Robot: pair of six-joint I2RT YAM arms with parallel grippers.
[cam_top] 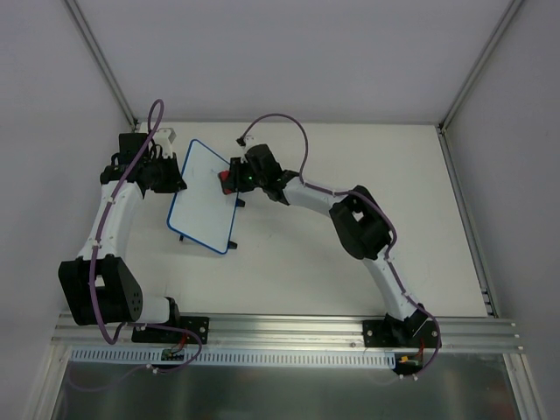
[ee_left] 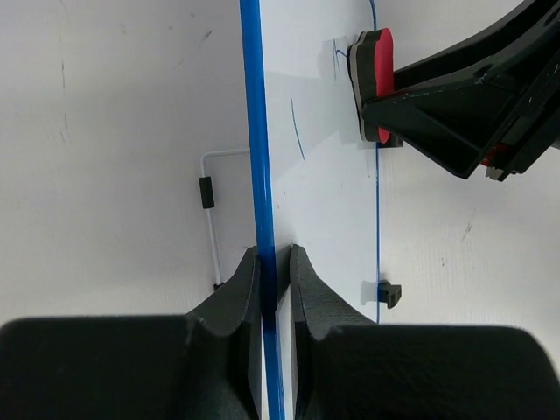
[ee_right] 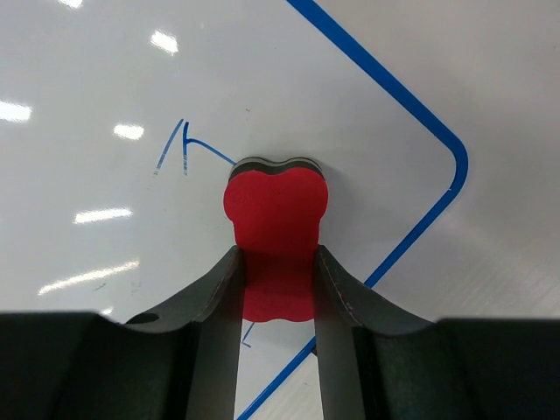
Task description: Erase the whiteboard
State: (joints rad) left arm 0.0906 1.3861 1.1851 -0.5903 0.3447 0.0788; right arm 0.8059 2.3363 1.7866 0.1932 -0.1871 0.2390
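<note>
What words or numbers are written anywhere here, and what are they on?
There are no words, numbers or labels to read in any view.
The whiteboard has only a few loose blue scribbles, which are not readable letters.
The red eraser has no print on it.

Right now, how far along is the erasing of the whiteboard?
Done: the left gripper clamps the whiteboard by its blue rim, and the right gripper holds the red eraser. In hand: the eraser's pad meets the board near a rounded corner. Left: blue strokes beside the eraser and a thin line farther along are not yet wiped.
</note>
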